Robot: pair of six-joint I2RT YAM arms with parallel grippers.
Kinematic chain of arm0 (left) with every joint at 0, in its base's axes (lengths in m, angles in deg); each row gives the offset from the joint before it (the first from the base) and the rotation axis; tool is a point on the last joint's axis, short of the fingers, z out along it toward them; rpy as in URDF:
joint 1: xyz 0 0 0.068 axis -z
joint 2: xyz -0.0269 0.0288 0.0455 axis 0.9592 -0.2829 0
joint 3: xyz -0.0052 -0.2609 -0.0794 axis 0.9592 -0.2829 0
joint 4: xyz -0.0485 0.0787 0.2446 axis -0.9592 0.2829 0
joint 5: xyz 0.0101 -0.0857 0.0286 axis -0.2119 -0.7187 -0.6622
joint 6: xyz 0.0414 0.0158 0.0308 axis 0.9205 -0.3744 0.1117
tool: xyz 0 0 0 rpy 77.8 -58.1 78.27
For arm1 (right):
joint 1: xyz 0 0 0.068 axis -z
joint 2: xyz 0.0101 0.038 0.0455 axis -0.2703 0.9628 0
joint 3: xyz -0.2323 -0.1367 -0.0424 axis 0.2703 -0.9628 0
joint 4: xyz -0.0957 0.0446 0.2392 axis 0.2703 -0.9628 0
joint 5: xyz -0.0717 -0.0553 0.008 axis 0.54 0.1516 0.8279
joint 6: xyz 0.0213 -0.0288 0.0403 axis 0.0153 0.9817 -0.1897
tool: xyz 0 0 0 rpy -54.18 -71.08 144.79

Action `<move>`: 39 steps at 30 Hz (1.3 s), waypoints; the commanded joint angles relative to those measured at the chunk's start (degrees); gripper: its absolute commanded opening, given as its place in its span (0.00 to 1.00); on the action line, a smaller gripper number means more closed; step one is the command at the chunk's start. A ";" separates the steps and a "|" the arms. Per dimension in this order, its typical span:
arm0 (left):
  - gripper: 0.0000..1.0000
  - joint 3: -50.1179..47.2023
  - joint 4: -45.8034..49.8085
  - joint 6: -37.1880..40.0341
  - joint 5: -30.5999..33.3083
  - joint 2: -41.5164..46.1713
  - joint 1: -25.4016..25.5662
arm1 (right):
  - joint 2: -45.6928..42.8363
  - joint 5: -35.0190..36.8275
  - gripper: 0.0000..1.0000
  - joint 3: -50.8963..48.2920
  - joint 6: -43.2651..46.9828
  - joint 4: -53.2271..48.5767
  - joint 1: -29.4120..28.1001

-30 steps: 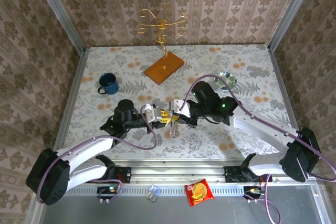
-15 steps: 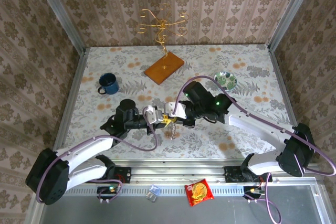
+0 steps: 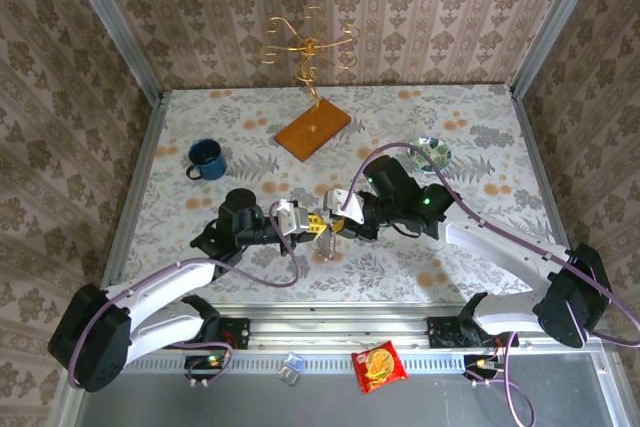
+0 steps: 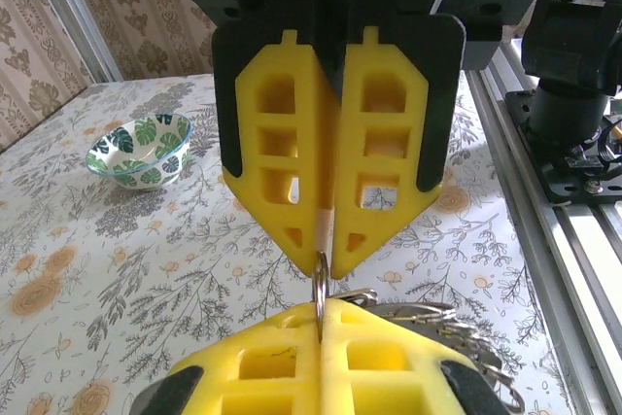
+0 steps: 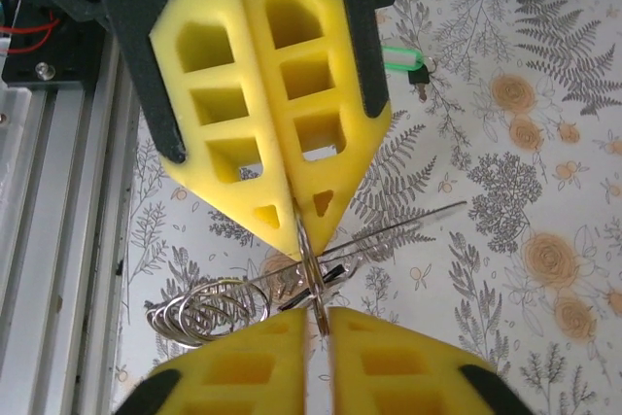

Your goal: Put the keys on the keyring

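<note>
Near the front middle of the bench (image 3: 480, 117), your two pincers meet tip to tip. The left pincer (image 4: 321, 310) is fully closed with the thin keyring (image 4: 319, 284) nipped edge-on between its yellow pads. The right pincer (image 5: 319, 320) is slightly open and closing on the same hoop, from the opposite side. The hoop's wire arcs out low over the floral cloth, and a cluster of smaller rings (image 5: 199, 313) sits just beside the tips. You cannot tell whether that cluster is linked to the hoop. The green-headed key (image 5: 400, 57) lies flat on the cloth, apart from both pincers, on the blue mug's side.

Two containers stand on the bench. The leaf-patterned bowl (image 4: 146, 174) sits back right, near the right arm's elbow, and its inside shows its printed leaves. The blue mug (image 3: 212, 165) stands upright at back left, well apart from the arms. Its inside is too dark to judge.

The aluminium rail (image 3: 330, 322) runs close in front of the pincers, so room is tight on the near side. Bare cloth stretches behind them towards the wooden base (image 3: 313, 130) of the gold wire stand (image 3: 310, 42). A snack packet (image 3: 378, 365) lies on the metal ledge beyond the rail.
</note>
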 commanded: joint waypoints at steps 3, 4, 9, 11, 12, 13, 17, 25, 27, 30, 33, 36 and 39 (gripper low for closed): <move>0.00 -0.42 -3.03 -0.80 -1.78 0.94 0.10 | -0.66 -1.10 0.03 -0.49 -0.32 0.58 0.74; 0.00 -0.39 -3.09 -0.78 -1.97 0.85 0.09 | -0.55 -0.66 0.03 -0.53 -0.36 0.66 0.84; 0.00 -1.10 -9.16 -4.51 -3.50 -0.50 0.07 | 1.83 0.16 0.00 -1.50 -0.74 1.98 0.89; 0.00 -1.52 -11.75 -5.84 -3.59 -1.06 0.11 | 2.61 -0.84 0.00 -1.78 -1.51 3.19 0.88; 0.00 -1.62 -12.56 -6.21 -3.52 -1.28 0.11 | 2.68 -1.35 0.00 -1.96 -1.86 3.82 0.86; 0.00 -1.76 -12.87 -6.33 -3.43 -1.33 0.09 | 2.63 -1.53 0.00 -2.08 -2.10 4.34 0.91; 0.00 -2.26 -12.66 -6.00 -3.00 -1.25 0.10 | 0.08 -1.75 0.15 -3.44 -2.18 6.77 0.99; 0.00 -3.64 -16.92 -9.07 -2.91 -1.64 0.06 | -3.71 -5.05 0.29 -7.42 -3.39 12.36 1.32; 0.00 -3.79 -17.86 -9.85 -3.06 -1.73 0.11 | -3.53 -5.40 0.28 -7.81 -3.95 13.37 1.33; 0.00 -3.99 -18.31 -10.50 -3.35 -1.78 0.12 | -3.49 -5.55 0.27 -8.03 -4.26 14.41 1.32; 0.00 -4.32 -19.53 -11.40 -3.46 -2.02 0.13 | -3.14 -6.04 0.24 -7.98 -4.59 15.15 1.32; 0.00 -4.33 -20.32 -11.96 -3.86 -2.41 0.20 | -2.88 -6.62 0.21 -7.88 -4.85 15.68 1.35; 0.00 -4.37 -20.91 -12.26 -4.13 -2.89 0.20 | -2.82 -7.29 0.19 -7.86 -5.15 16.31 1.32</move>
